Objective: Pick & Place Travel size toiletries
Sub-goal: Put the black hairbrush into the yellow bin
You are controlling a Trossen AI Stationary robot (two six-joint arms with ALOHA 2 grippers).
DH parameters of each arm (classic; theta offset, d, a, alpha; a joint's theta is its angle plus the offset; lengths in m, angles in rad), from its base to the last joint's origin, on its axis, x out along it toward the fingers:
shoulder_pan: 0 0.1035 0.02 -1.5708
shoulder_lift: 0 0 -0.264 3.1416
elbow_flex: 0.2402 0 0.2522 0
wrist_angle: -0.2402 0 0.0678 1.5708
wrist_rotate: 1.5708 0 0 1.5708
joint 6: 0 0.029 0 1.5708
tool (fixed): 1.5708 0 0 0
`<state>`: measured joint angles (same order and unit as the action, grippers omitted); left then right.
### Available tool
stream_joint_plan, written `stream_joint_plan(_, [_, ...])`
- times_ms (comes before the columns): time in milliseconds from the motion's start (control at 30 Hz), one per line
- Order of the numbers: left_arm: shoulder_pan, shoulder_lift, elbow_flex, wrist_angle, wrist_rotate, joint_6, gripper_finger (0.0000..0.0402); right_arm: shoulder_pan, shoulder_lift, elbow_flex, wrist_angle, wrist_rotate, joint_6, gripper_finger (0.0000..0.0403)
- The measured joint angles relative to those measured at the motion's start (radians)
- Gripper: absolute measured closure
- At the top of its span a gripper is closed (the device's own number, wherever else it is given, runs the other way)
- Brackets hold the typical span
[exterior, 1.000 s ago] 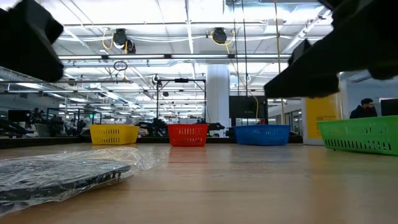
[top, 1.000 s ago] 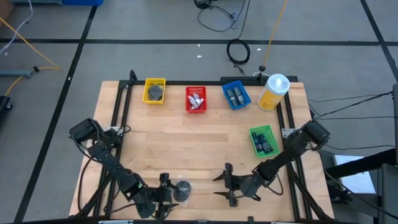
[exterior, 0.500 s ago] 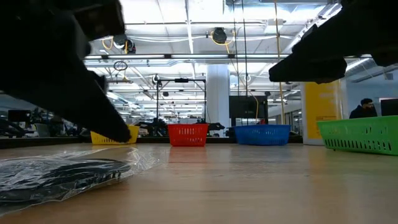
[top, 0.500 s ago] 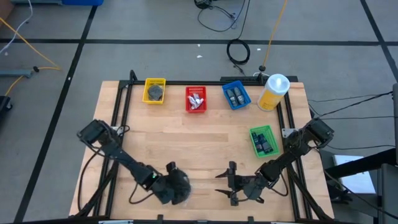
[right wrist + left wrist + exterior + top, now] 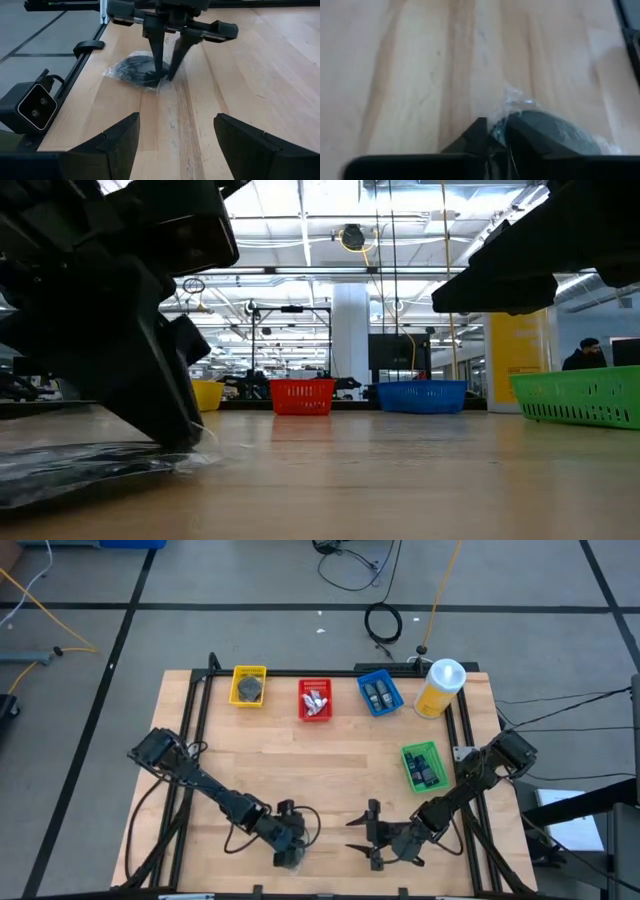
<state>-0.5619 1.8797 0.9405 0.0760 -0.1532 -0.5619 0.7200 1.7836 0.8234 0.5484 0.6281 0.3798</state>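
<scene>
High view shows most of the sorting looks done: the yellow basket (image 5: 248, 686), red basket (image 5: 315, 699), blue basket (image 5: 379, 693) and green basket (image 5: 422, 766) each already hold small items. 1 item is left on the bare wood, a round dark-grey puck (image 5: 136, 69) in a clear wrapper near the front edge of the table (image 5: 330, 775), left of centre. The left gripper (image 5: 291, 849) is down on it, fingers drawn nearly together and pinching the wrapper's edge; whether the puck itself is clamped I cannot tell. Being round and lying flat, the puck has no clear long axis. The right gripper (image 5: 368, 838) waits just beside, fingers spread wide and empty.
</scene>
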Motion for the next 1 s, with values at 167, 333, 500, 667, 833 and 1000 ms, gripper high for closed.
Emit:
stream_joint_plan(167, [0.015,-0.02,0.0,-0.016,0.085,0.049,0.0392,0.0,0.0,0.0,0.0,0.0,0.001,0.0156])
stream_joint_plan(333, [0.028,-0.149,0.0,-0.145,0.095,0.073,0.0399,0.0,0.0,0.0,0.0,0.0,0.001,0.0156])
stream_joint_plan(500, [0.049,-0.368,0.0,-0.425,-0.049,0.119,0.04,0.0,0.0,0.0,0.0,0.003,0.002,0.0156])
stream_joint_plan(667, [0.139,-0.555,0.0,-0.681,-0.173,0.244,0.04,0.0,0.001,0.0,0.004,0.004,0.005,0.0156])
stream_joint_plan(833, [0.301,-0.639,0.0,-0.812,-0.357,0.598,0.0401,0.0,0.001,0.0,0.008,0.004,0.005,0.0156])
stream_joint_plan(1000, [0.57,-0.643,0.0,-0.751,-0.468,0.928,0.0399,0.0,0.001,0.0,0.008,0.004,0.018,0.0156])
